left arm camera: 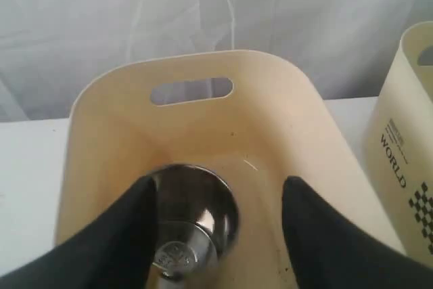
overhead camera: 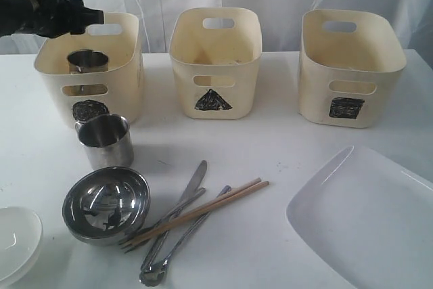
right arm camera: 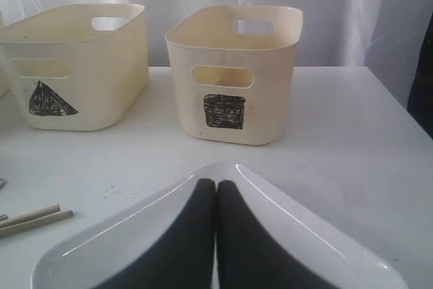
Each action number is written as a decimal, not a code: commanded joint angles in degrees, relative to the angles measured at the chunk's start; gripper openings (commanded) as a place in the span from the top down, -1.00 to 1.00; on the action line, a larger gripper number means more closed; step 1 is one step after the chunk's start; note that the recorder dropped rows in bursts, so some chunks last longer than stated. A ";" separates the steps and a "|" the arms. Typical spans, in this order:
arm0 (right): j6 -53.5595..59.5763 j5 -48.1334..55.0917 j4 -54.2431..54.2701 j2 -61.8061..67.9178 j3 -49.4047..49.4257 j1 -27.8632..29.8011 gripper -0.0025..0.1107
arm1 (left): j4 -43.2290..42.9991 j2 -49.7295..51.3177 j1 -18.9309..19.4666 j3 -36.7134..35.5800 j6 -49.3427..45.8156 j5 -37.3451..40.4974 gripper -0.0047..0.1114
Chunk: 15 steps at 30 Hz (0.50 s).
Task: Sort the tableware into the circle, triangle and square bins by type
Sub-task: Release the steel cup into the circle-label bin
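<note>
We judge a drop-off is at its end. The left gripper point(left arm camera: 220, 182) hangs over the cream plastic bin marked with a scribbled circle point(overhead camera: 51, 76), at ten o'clock on the white tabletop point(overhead camera: 270, 147), its jaws spread wide and gripping nothing. One shiny steel mug point(left arm camera: 193, 214) stands upright on the bin floor below the gap. The right gripper point(right arm camera: 216, 186) hovers over the large white rounded-square plate point(right arm camera: 338, 262) at four o'clock, jaws pressed shut and empty. Next, we think, the left arm must lift clear of the rim. It then needs to reach the second steel mug point(overhead camera: 105, 141), just at six o'clock of that bin, and close across its wall.
</note>
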<state>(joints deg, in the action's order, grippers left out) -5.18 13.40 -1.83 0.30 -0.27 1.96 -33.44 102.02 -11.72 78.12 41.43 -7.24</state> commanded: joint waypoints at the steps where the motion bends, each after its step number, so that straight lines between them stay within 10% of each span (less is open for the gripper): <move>1: -0.27 -0.18 -0.11 -0.30 0.27 -0.27 0.96 | -0.42 -6.42 -0.33 0.32 0.57 3.94 -0.09; 9: -0.27 -0.18 -0.11 -0.30 0.27 -0.27 0.96 | 7.94 -19.82 -0.36 0.32 -2.34 44.26 0.09; 15: -0.27 -0.18 -0.11 -0.30 0.27 -0.27 0.96 | 25.92 -21.32 -0.36 -3.14 -29.38 68.40 0.44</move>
<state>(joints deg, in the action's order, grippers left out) -5.18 13.40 -1.83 0.30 -0.27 1.96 -16.23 81.07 -11.84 77.31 22.29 52.40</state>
